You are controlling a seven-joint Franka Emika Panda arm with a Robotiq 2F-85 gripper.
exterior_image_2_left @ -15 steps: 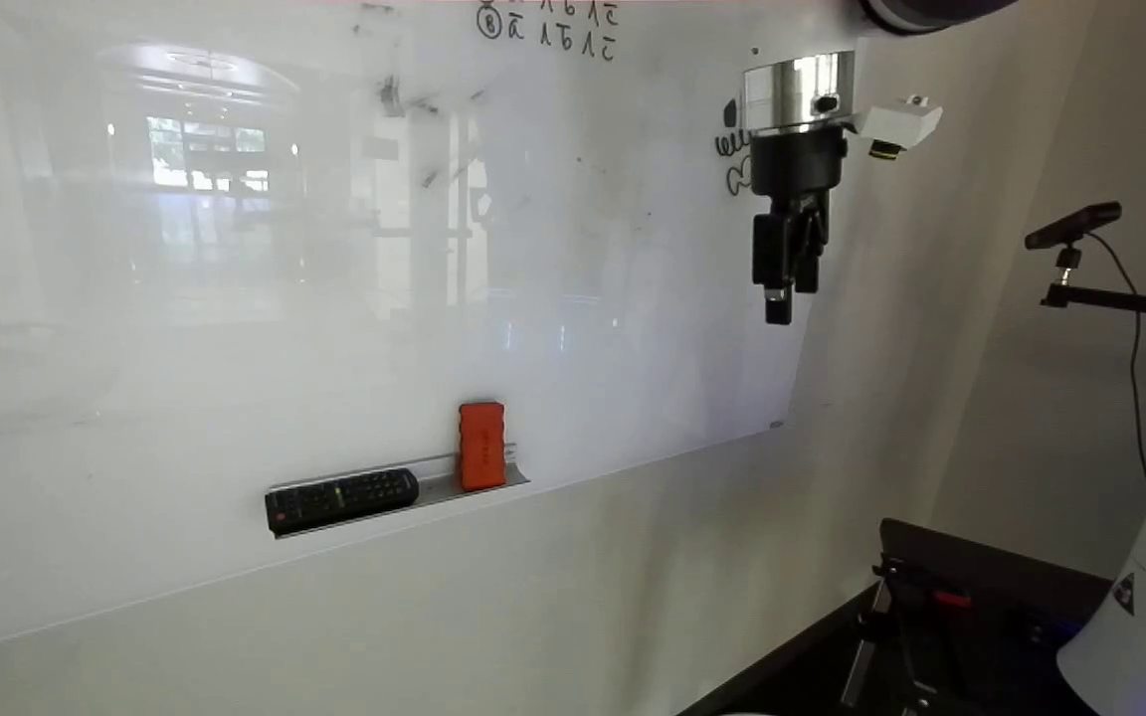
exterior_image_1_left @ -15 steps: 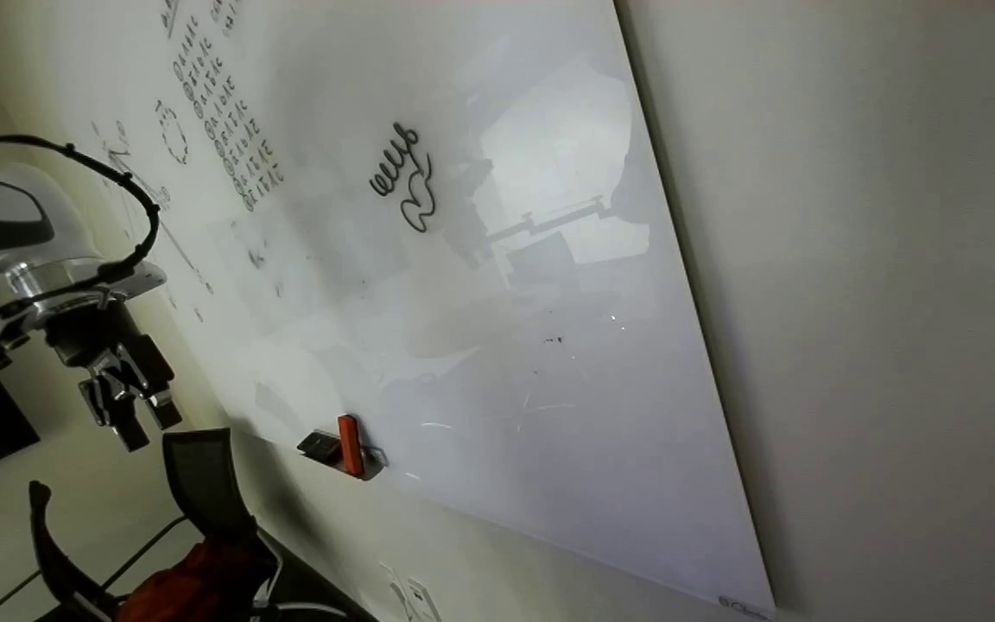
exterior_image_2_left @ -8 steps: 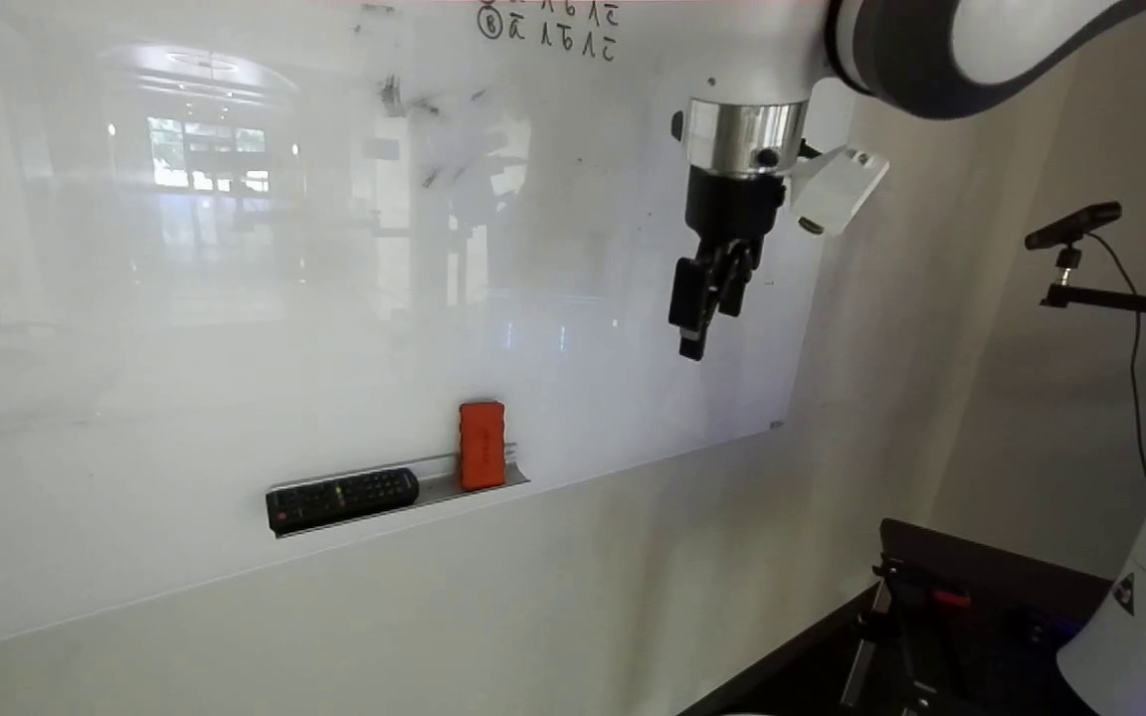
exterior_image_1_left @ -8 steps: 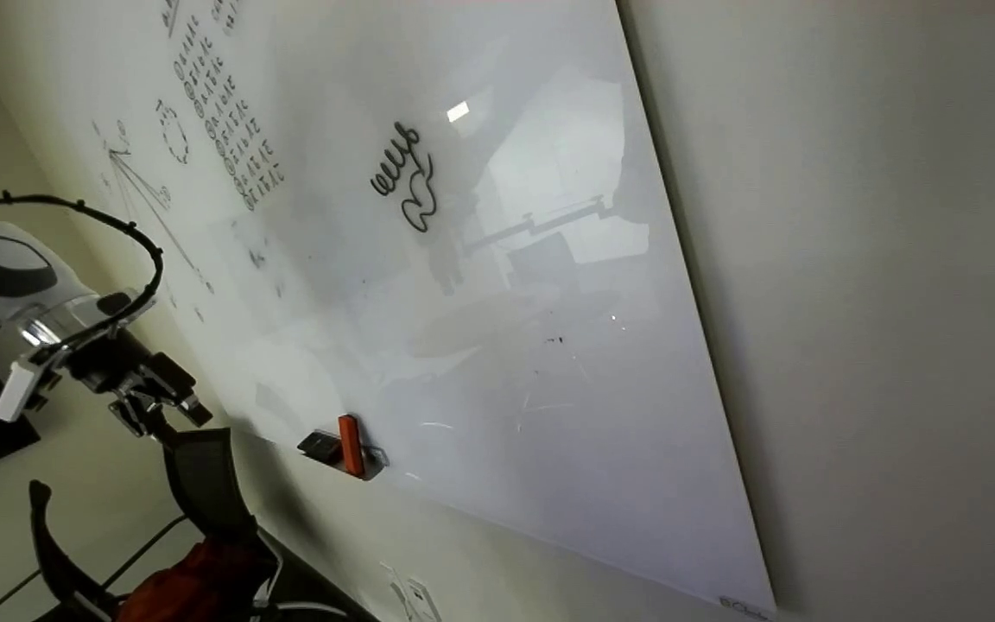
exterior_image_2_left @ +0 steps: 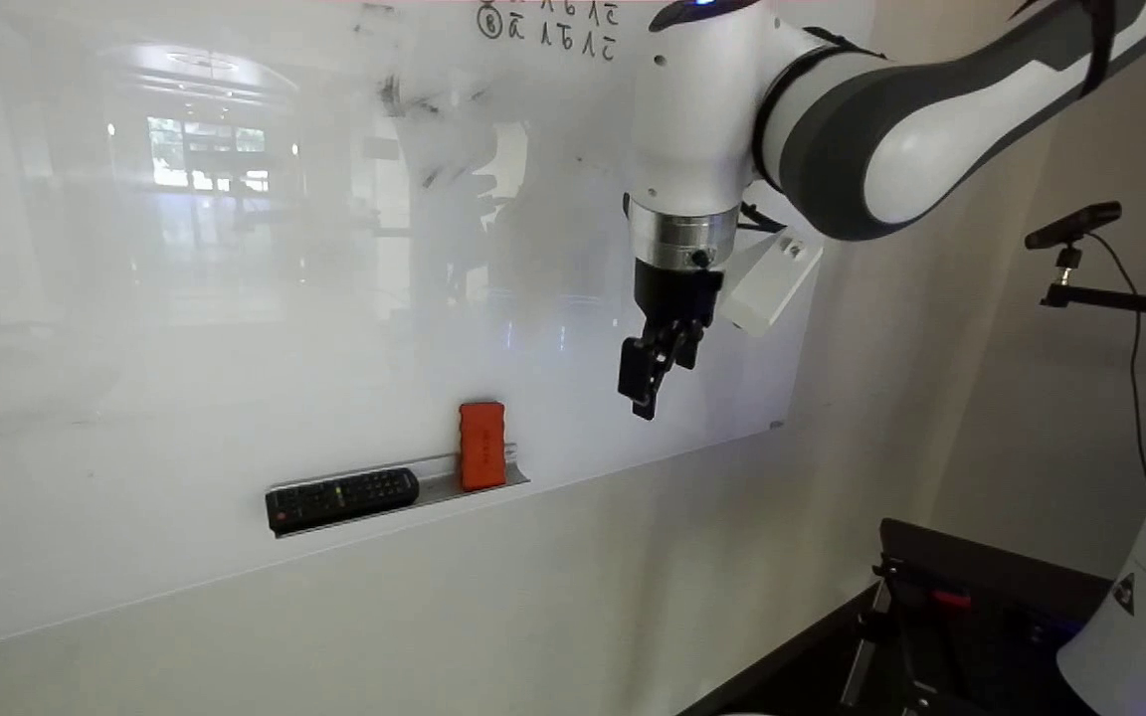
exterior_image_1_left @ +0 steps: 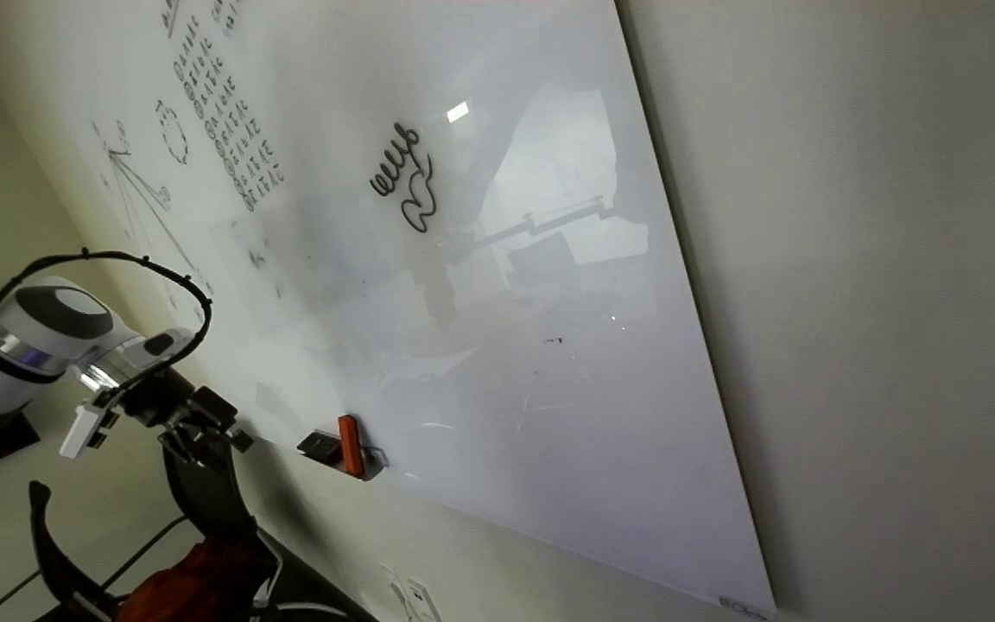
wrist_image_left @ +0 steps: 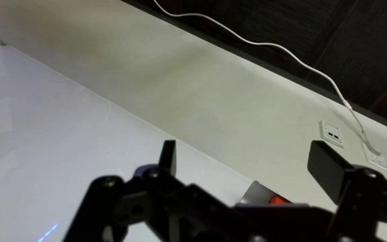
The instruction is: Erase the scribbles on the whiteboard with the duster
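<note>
The black scribbles [exterior_image_1_left: 407, 177] are on the whiteboard [exterior_image_1_left: 497, 389] in an exterior view; the arm hides them in an exterior view where the board [exterior_image_2_left: 235, 398] also shows. The red-orange duster [exterior_image_1_left: 350, 445] stands upright in a small metal tray [exterior_image_2_left: 446, 485] at the board's lower edge; it also shows in an exterior view [exterior_image_2_left: 482, 446]. My gripper [exterior_image_2_left: 661, 383] is open and empty, above and to the right of the duster there. In the wrist view its fingers [wrist_image_left: 244, 158] are wide apart; only a corner of the duster [wrist_image_left: 277, 200] shows behind the gripper body.
A black remote [exterior_image_2_left: 344, 500] lies in the tray beside the duster. A chair [exterior_image_1_left: 204, 484] stands below the arm in an exterior view. A camera on a bracket [exterior_image_2_left: 1070, 227] is at the right. Wall sockets [wrist_image_left: 331, 134] and a white cable [wrist_image_left: 264, 43] show in the wrist view.
The arm and open gripper have moved down and closer to the tray, leftward in an exterior view where the scribbles became covered. The duster, remote and scribbles have not moved.
</note>
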